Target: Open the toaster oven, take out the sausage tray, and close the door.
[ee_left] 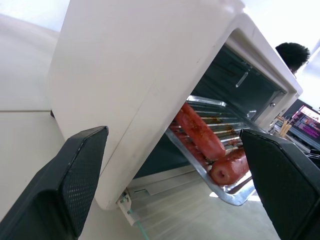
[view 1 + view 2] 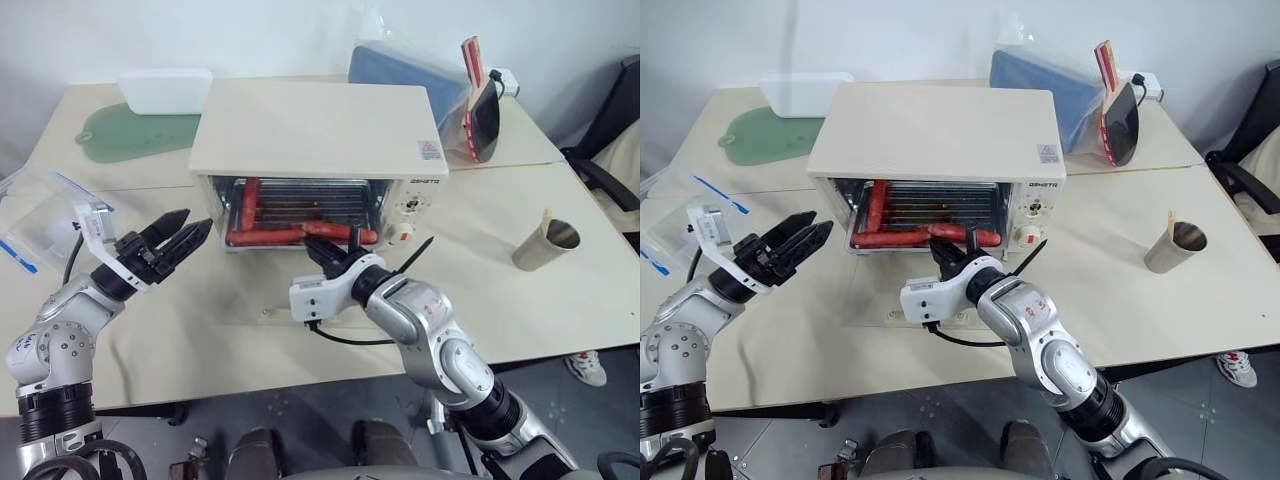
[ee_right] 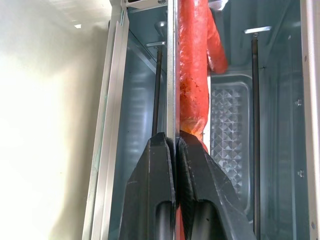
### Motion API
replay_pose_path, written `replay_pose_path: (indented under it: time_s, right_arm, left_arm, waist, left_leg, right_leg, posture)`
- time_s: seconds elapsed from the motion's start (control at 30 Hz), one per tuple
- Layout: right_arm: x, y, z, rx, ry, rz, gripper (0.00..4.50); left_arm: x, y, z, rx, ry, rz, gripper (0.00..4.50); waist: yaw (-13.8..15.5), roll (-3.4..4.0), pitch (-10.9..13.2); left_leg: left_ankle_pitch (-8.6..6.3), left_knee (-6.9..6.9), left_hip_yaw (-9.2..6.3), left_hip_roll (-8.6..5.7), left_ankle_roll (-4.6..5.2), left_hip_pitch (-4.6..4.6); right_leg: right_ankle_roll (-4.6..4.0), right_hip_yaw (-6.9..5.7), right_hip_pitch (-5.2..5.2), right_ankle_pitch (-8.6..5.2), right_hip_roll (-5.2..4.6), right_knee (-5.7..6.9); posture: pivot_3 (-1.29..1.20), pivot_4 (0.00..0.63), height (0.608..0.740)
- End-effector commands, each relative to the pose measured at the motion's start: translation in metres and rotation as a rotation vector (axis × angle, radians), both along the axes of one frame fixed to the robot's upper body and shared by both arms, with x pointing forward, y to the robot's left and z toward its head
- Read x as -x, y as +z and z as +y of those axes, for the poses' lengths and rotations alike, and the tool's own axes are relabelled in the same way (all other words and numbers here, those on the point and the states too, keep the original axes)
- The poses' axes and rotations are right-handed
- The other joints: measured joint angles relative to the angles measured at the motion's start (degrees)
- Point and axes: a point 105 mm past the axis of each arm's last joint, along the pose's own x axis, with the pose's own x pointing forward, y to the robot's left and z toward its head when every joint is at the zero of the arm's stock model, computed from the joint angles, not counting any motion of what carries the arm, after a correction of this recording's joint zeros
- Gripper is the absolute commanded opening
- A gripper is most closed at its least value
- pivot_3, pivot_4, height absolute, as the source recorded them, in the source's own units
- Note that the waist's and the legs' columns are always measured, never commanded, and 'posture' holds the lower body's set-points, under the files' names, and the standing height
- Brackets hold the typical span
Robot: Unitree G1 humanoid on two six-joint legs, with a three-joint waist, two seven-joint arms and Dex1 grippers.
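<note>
- The sausage tray [image 2: 300,222] juts from the oven, its front rim pinched in the right hand [image 2: 322,253], forearm level.
- Left hand [image 2: 180,238] hovers beside the oven, fingers spread.

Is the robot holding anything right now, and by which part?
The right gripper pinches the front rim of the sausage tray. The left gripper is open, holding nothing.

The shallow silver metal sausage tray [image 2: 300,225] sits partly in the cream toaster oven [image 2: 318,135]; a silver-grey metal cup [image 2: 545,243] stands well right of it.
</note>
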Motion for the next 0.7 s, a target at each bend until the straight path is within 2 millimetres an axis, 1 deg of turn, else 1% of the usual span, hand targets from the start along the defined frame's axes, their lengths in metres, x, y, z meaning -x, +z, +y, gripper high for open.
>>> replay_pose_path:
  time_s: [0.03,0.2,0.33,0.4,0.53,0.7]
  right_arm:
    - [0.009,0.015,-0.007,-0.02,0.001,-0.063,0.02]
    - [0.017,0.014,-0.013,-0.007,0.027,-0.072,0.02]
    - [0.023,0.005,-0.021,0.034,0.047,-0.06,0.02]
    - [0.024,0.004,-0.023,0.041,0.053,-0.06,0.02]
    - [0.027,0.005,-0.025,0.031,0.061,-0.065,0.02]
    - [0.031,0.008,-0.025,0.01,0.084,-0.076,0.02]
  left_arm:
    - [0.006,0.009,0.004,0.004,-0.016,-0.014,4.5]
    - [0.007,0.005,0.005,0.007,-0.029,0.023,4.5]
    - [0.009,0.005,0.004,0.007,-0.04,0.014,4.5]
    - [0.009,0.004,0.003,0.007,-0.046,0.014,4.5]
    - [0.013,0.001,-0.002,-0.013,-0.076,0.012,4.5]
    - [0.012,0.0,-0.003,-0.011,-0.081,0.01,4.5]
  waist:
    - [0.3,0.0,0.0]
    - [0.7,0.0,0.0]
    - [0.8,-0.02,0.0]
    - [0.7,-0.02,0.0]
    - [0.8,-0.02,0.0]
    - [0.8,-0.04,0.0]
  left_leg:
    - [0.0,0.0,0.0,0.0,0.0,0.0]
    - [0.0,0.05,0.01,0.0,0.0,-0.02]
    - [-0.01,0.02,-0.01,-0.02,0.01,-0.06]
    - [0.0,0.01,-0.01,-0.02,0.0,-0.06]
    - [0.0,0.05,-0.01,-0.02,0.0,-0.06]
    - [0.0,0.08,-0.01,-0.02,0.01,-0.07]
  right_leg:
    - [0.0,0.0,0.0,0.0,0.0,0.0]
    - [0.0,0.0,0.0,0.0,0.0,-0.01]
    - [0.0,-0.01,0.0,0.0,0.0,-0.06]
    - [0.0,-0.01,-0.01,0.0,0.0,-0.07]
    - [0.0,-0.02,0.0,0.0,0.0,-0.07]
    - [0.0,-0.01,0.0,0.0,0.0,-0.07]
  posture:
    - [0.0,0.15,0.74]
    - [0.0,0.15,0.74]
    - [0.0,0.15,0.74]
    - [0.0,0.15,0.74]
    - [0.0,0.15,0.74]
    - [0.0,0.15,0.74]
